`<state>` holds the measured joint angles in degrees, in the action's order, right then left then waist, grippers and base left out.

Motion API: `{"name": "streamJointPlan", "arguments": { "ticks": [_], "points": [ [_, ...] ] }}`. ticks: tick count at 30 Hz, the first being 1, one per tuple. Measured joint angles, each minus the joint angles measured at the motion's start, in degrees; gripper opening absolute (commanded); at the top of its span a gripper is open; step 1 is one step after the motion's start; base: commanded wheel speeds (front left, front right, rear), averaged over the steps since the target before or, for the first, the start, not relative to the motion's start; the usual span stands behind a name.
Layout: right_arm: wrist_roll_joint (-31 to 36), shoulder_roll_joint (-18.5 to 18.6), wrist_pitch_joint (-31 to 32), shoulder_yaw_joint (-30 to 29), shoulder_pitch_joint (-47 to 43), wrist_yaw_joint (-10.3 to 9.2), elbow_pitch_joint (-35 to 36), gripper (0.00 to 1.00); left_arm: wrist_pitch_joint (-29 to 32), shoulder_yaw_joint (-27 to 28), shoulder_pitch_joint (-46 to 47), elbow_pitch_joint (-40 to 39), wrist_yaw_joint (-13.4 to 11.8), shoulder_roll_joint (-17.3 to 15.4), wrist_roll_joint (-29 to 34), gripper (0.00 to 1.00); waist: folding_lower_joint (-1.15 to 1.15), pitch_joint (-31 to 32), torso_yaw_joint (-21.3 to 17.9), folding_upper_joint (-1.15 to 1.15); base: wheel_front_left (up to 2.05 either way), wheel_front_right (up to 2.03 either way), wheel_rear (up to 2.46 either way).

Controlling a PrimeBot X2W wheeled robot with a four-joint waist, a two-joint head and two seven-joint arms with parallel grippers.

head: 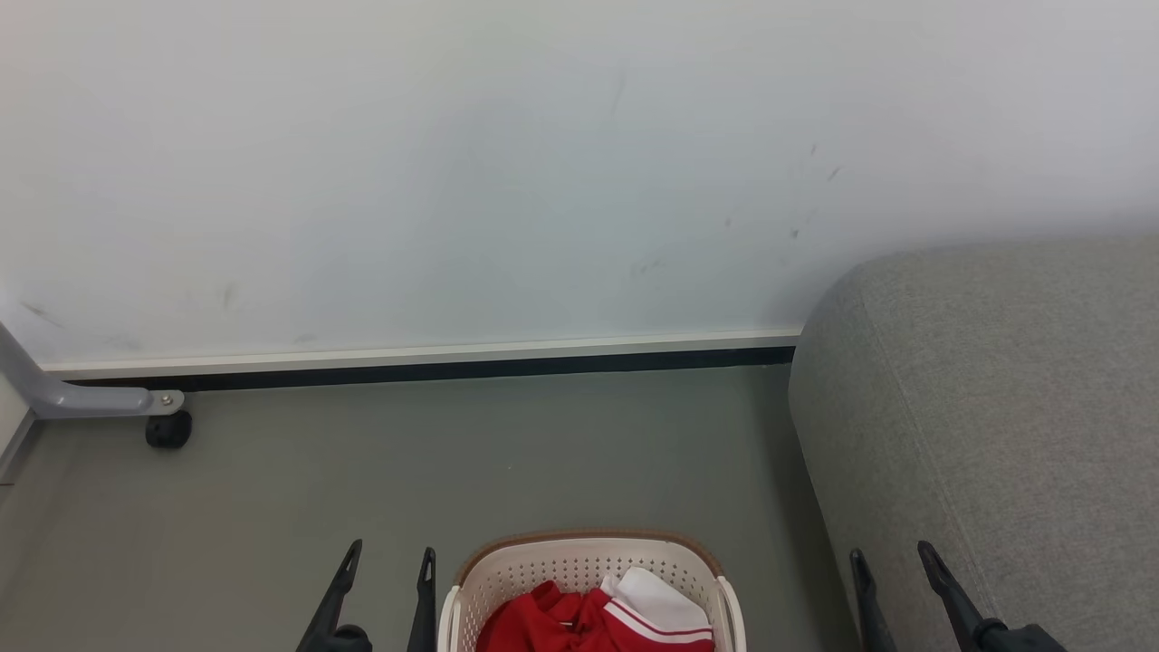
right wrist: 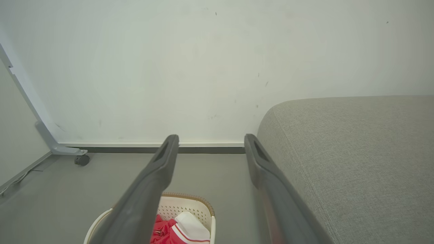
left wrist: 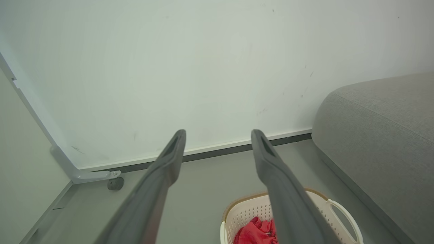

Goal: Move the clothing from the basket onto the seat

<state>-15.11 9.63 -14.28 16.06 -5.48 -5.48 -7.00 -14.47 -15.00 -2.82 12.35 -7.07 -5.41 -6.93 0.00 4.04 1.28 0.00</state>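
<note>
The cream basket (head: 579, 563) with its brown rim stands on the grey floor at the bottom centre of the head view. Red clothing (head: 552, 623) with a white panel lies crumpled inside it. The grey sofa seat (head: 987, 407) rises at the right. My left gripper (head: 389, 557) hangs open just left of the basket; my right gripper (head: 892, 557) hangs open in front of the seat's left side. Both hold nothing. In the left wrist view the basket (left wrist: 249, 208) and clothing (left wrist: 254, 232) lie low, beside the seat (left wrist: 383, 135). The right wrist view shows basket (right wrist: 190, 203), clothing (right wrist: 162, 230) and seat (right wrist: 356, 152).
A white wall (head: 543, 163) with a dark baseboard closes the far side. A grey metal leg on a black caster (head: 167, 427) stands at the far left. Bare grey floor (head: 498, 453) lies between the basket and the wall.
</note>
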Motion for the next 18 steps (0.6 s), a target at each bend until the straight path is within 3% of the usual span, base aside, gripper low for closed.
{"name": "streamJointPlan", "arguments": {
  "ticks": [18],
  "points": [
    [0.45,-0.01,0.0,-0.14,0.0,0.02,0.09,1.0,-0.01,0.38,-0.03,0.92,0.02,0.05,0.05,1.0,0.0,-0.26,0.16,0.0,0.0,0.0,0.0]
  ]
}}
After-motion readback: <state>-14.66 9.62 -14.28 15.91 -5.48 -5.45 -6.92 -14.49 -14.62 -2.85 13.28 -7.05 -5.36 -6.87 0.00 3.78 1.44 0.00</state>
